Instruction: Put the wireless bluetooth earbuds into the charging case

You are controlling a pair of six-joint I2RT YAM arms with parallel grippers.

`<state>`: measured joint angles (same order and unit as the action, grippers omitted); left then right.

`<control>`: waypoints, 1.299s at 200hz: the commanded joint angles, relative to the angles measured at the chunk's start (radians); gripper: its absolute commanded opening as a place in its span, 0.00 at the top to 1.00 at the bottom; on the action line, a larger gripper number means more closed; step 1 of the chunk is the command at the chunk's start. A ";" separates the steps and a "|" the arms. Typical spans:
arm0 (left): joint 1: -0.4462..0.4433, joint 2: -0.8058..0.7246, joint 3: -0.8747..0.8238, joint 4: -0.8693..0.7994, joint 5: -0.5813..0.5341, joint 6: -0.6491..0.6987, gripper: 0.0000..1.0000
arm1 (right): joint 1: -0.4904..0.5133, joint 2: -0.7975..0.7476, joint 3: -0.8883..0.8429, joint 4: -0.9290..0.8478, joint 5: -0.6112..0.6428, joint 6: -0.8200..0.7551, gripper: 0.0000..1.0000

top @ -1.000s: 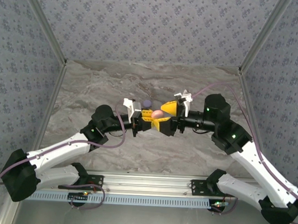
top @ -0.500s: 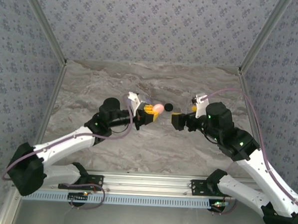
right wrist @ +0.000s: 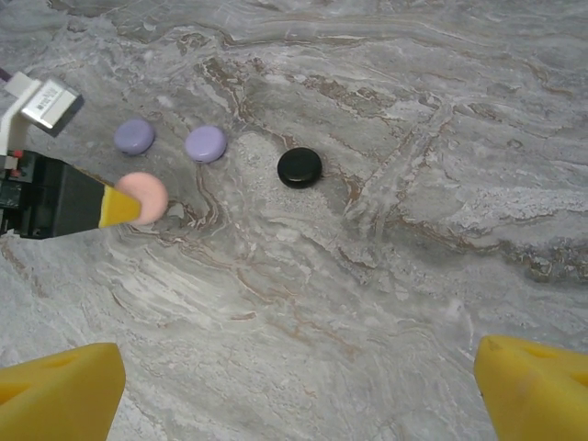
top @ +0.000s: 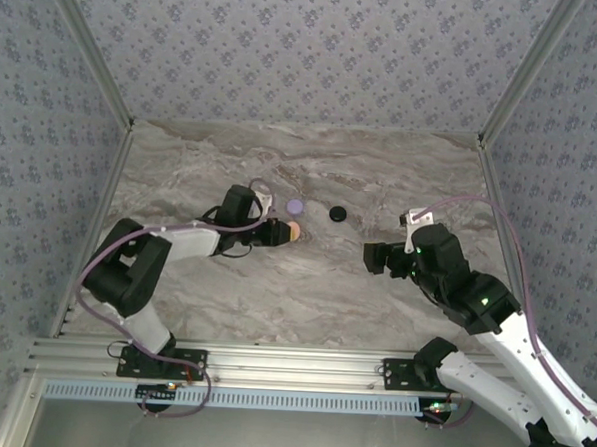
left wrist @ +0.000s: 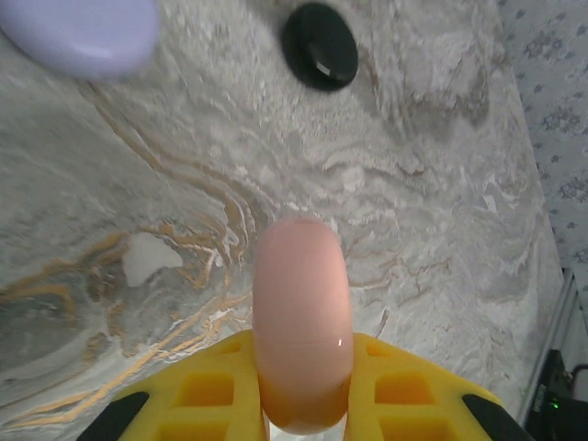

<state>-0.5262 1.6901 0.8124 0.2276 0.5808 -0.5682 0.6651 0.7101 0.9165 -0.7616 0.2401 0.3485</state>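
One pink case (left wrist: 301, 322) between left jaws

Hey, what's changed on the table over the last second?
The right tool drew back from the pink case toward its own side, jaws open. The left tool kept its grip and carried the case slightly left. The black disc and lilac disc stayed put.

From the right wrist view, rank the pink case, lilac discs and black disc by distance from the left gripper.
1. Pink case, in the left gripper.
2. Left lilac disc, then right lilac disc, just above.
3. Black disc, far right.
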 commanded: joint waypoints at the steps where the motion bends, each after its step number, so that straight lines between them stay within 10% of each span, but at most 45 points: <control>1: -0.017 0.045 0.040 -0.038 0.065 -0.053 1.00 | -0.007 -0.014 -0.020 -0.027 0.026 0.026 0.00; 39: -0.024 0.107 0.038 -0.025 0.054 -0.078 0.98 | -0.012 -0.020 -0.036 -0.027 0.020 0.035 0.00; 165: -0.015 -0.069 0.014 -0.161 -0.165 -0.001 0.27 | -0.083 -0.004 -0.111 0.067 0.070 -0.024 0.00; 209: 0.043 -0.314 -0.036 -0.293 -0.409 0.094 0.09 | -0.253 0.000 -0.297 0.329 0.098 -0.109 0.00; 260: 0.062 -0.625 -0.227 -0.196 -1.149 0.279 0.01 | -0.568 0.094 -0.534 0.767 0.016 -0.166 0.00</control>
<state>-0.4774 1.1534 0.6998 -0.0502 -0.1532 -0.4404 0.2180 0.7498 0.4423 -0.2554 0.3073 0.2245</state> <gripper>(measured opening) 0.990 0.997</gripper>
